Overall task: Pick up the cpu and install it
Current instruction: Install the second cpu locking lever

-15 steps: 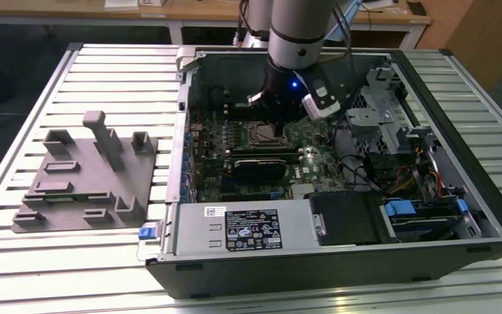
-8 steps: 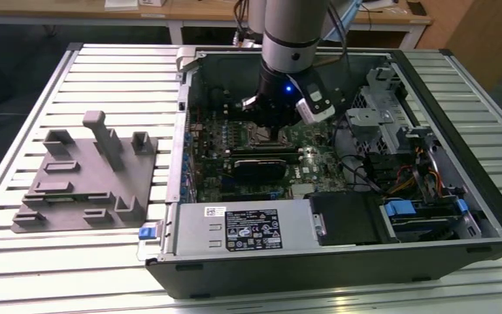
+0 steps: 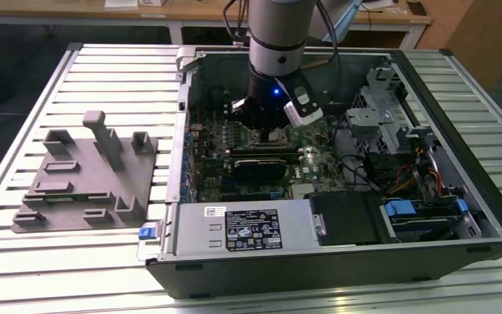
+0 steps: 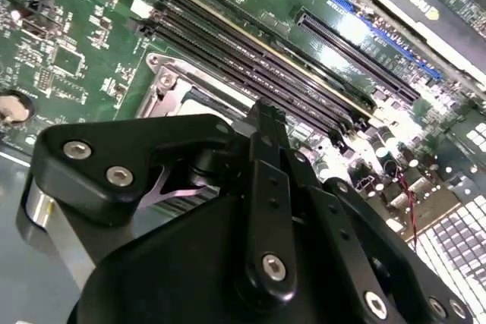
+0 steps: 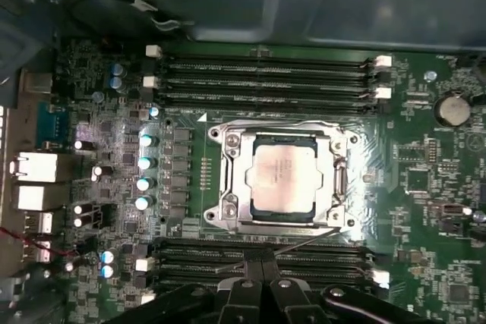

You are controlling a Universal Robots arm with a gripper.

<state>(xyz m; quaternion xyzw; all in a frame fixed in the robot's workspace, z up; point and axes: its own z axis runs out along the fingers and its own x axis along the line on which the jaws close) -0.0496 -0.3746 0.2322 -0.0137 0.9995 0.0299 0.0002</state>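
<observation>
— Left of the computer case (image 3: 338, 261) in the exterior view, what do you have?

— On my screen the grey plastic tray (image 3: 85, 180) with upright posts lies on the slatted table (image 3: 24, 118), just beside the case wall. The case lies open on its side, the motherboard (image 3: 212, 163) facing up.

— And the arm?

— My arm (image 3: 277, 33) reaches down into the case, the gripper (image 3: 268, 134) low over the socket frame (image 3: 268, 137) near the middle of the board.

— Where is the cpu?

— In the first wrist view I see the cpu (image 5: 287, 174) lying flat inside the socket frame (image 5: 282, 176), silvery top up, with memory slots (image 5: 266, 81) on either side of the frame. The gripper (image 5: 262, 263) is near the frame's edge, apart from the chip.

— Are the jaws holding anything?

— They look pressed together, tips meeting with nothing between them. In the second wrist view the black gripper (image 4: 266, 123) points at the frame (image 4: 171, 92), next to the memory slots (image 4: 250, 58).
</observation>
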